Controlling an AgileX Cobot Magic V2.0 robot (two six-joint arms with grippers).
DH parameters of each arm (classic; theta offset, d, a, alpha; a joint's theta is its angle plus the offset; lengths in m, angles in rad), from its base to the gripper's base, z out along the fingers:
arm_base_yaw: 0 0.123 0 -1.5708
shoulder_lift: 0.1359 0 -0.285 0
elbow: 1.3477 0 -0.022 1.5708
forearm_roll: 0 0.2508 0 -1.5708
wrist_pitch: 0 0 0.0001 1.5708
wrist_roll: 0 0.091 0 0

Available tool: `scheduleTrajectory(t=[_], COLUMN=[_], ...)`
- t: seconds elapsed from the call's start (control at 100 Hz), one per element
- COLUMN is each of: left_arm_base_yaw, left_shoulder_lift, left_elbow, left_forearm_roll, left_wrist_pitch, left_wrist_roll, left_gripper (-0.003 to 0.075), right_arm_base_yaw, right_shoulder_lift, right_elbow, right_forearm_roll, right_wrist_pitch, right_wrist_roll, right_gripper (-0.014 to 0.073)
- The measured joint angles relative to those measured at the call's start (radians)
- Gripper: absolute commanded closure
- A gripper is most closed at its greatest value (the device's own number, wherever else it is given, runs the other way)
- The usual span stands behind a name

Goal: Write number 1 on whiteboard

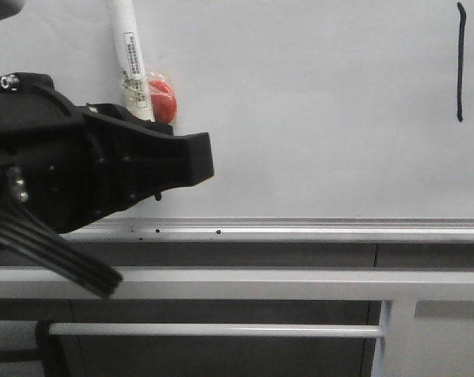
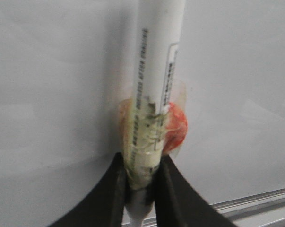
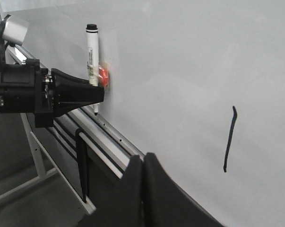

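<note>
The whiteboard (image 1: 315, 118) fills the front view, with its silver rail (image 1: 299, 230) below. The number 1 (image 1: 460, 63) is a thin black vertical stroke at the board's far right; it also shows in the right wrist view (image 3: 229, 139). My left gripper (image 1: 191, 161) is shut on the white marker pen (image 1: 130, 55), holding it upright against the board far left of the stroke. In the left wrist view the fingers (image 2: 118, 189) clamp the pen (image 2: 154, 94). My right gripper (image 3: 143, 163) is shut and empty, off the board left of the stroke.
A red round piece (image 1: 163, 98) is taped to the pen with clear tape and lies next to the board. White horizontal metal bars (image 1: 221, 330) and the stand frame run below the rail. The left arm's black cables (image 1: 56, 259) hang at the left.
</note>
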Motion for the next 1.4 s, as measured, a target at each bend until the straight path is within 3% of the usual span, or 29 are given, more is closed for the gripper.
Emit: scheduleTrajectory(t=[0.48,0.77,1.17,1.4], left_arm_base_yaw=[-0.030,-0.030,-0.030,-0.033], left_shoulder_lift=[0.000,0.000,0.000,0.000], left_elbow=[0.000,0.000,-0.002,-0.002], left_forearm_roll=[-0.010,0.041,0.054,0.055], left_wrist_pitch=[-0.008,-0.012,-0.014,-0.016], left_wrist_roll=[-0.002,-0.002,-0.002,-0.006], left_gripper=[0.0735,0.0486,0.0385,0.0385], right_arm_base_yaw=[0.000,-0.030,0.000,0.000], right_shoulder_lift=[0.000,0.000,-0.001,-0.001], right_elbow=[0.000,0.000,0.000,0.000], right_forearm_roll=[0.000,-0.002,-0.001,-0.001], right_wrist_pitch=[0.002,0.007,0.032,0.032], right_wrist_roll=[0.000,0.000,0.000,0.000], right_gripper=[0.0657,0.0657,0.0657,0.0657])
